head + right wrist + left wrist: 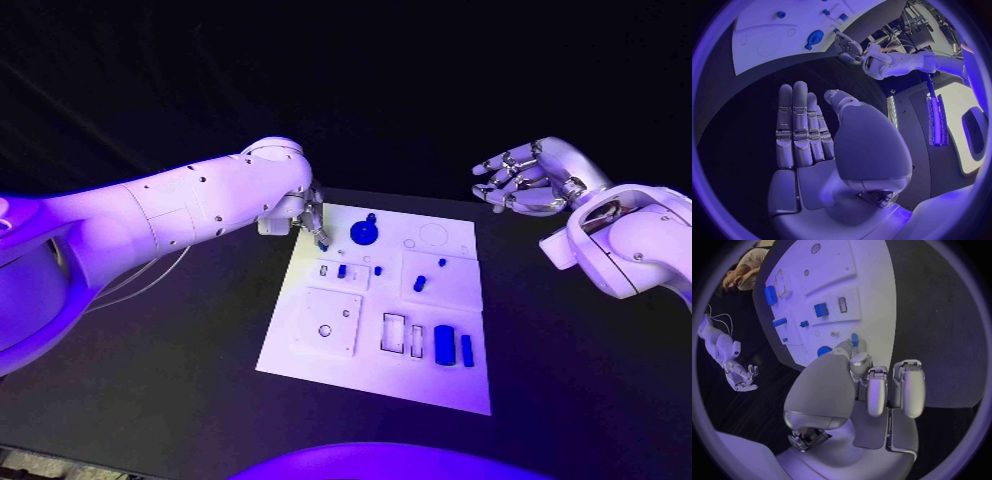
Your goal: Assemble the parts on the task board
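Blue round knob (365, 232) near board's (433, 375) far edge | looks light, hard, toothed at the rim; take its stem | left robot hand (307, 222) beside it, grip unclear | right robot hand (519, 180) away, empty, fingers apart

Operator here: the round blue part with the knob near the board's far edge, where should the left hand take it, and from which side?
Likely by the small knob at the far edge of the round blue part, coming from above. The disc looks flat against the task board, offering little edge to pinch, while the knob stands proud. The left hand is beside it at the board's left edge.
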